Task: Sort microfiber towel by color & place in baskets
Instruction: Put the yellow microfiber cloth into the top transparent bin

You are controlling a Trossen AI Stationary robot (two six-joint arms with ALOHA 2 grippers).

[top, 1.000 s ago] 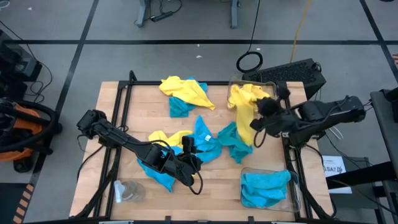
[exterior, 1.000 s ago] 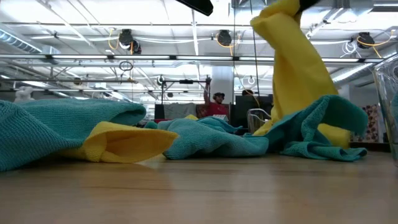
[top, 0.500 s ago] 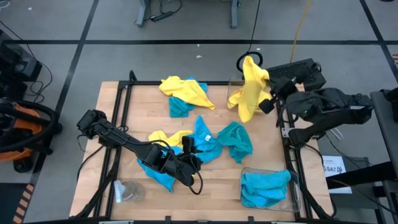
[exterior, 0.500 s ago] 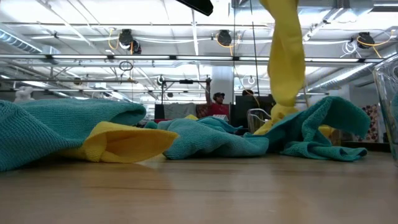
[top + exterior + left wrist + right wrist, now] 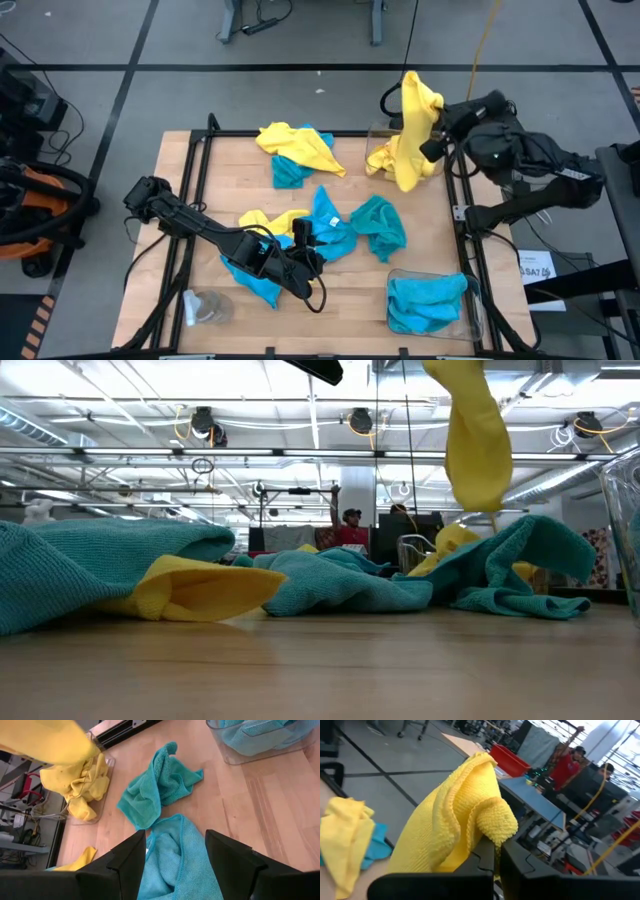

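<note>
Step in hand: dropping a yellow into the yellow bin. Right gripper (image 5: 432,150) is clamped tight on a yellow towel (image 5: 412,125), which hangs limp and creased above the far-right basket (image 5: 378,133), where other yellows already sit. Next move, I'd say: centre over the bin, lower, let go, making sure the tail clears the rim. Left gripper (image 5: 175,852) hovers still above table centre over a turquoise towel (image 5: 172,862), fingers parted, gripping nothing. Near-right basket (image 5: 470,318) holds turquoise ones.
</note>
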